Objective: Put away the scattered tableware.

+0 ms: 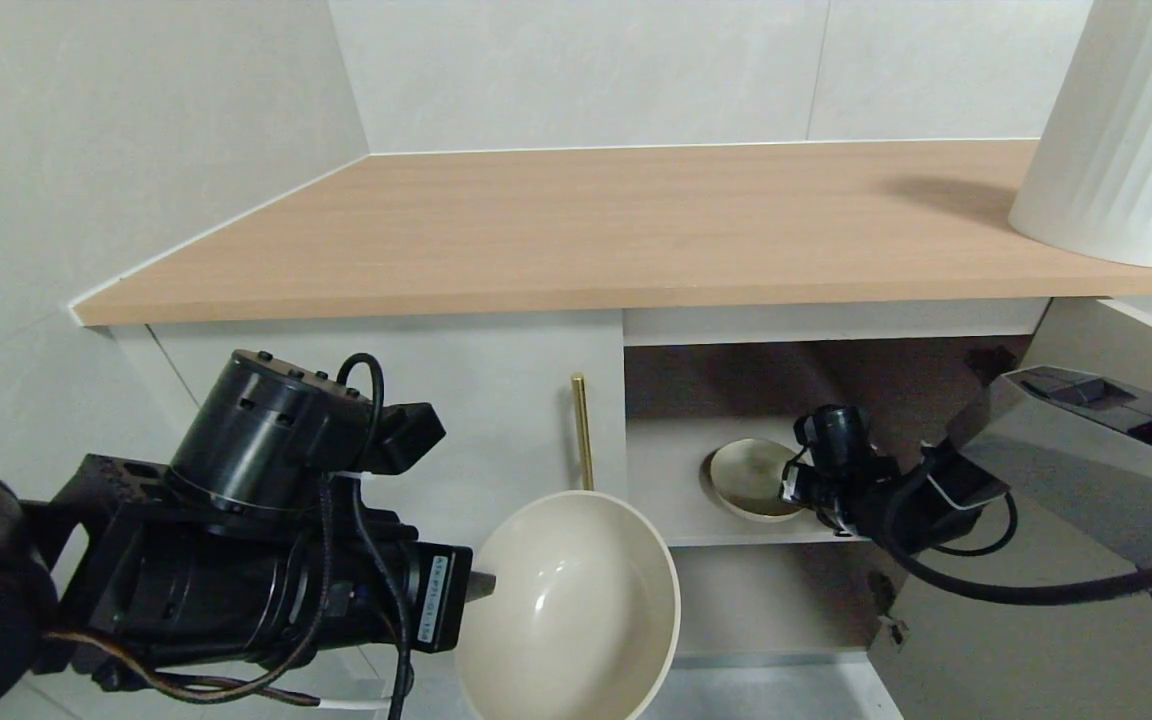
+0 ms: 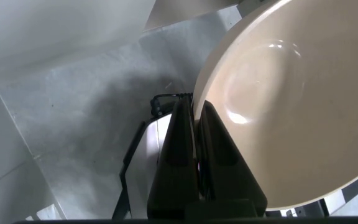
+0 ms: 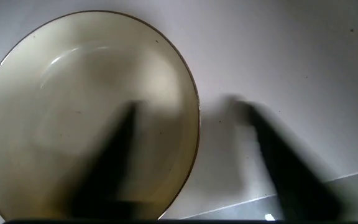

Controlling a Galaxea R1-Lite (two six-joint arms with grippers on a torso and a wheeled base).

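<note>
A pale wooden tabletop (image 1: 586, 230) runs into the corner of a wall of light tiles (image 1: 576, 70). At its right end stands a tall white ribbed vessel (image 1: 1126, 140). Below the tabletop, a closed white cabinet door (image 1: 496, 400) carries an upright brass handle (image 1: 582, 430) near its right edge. The floor (image 1: 766, 690) is grey.

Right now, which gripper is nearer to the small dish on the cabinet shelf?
Right. The right gripper is at the rim of the small dish inside the open cabinet, jaws open. The left gripper is outside, in front of the closed door, holding the large bowl.
</note>
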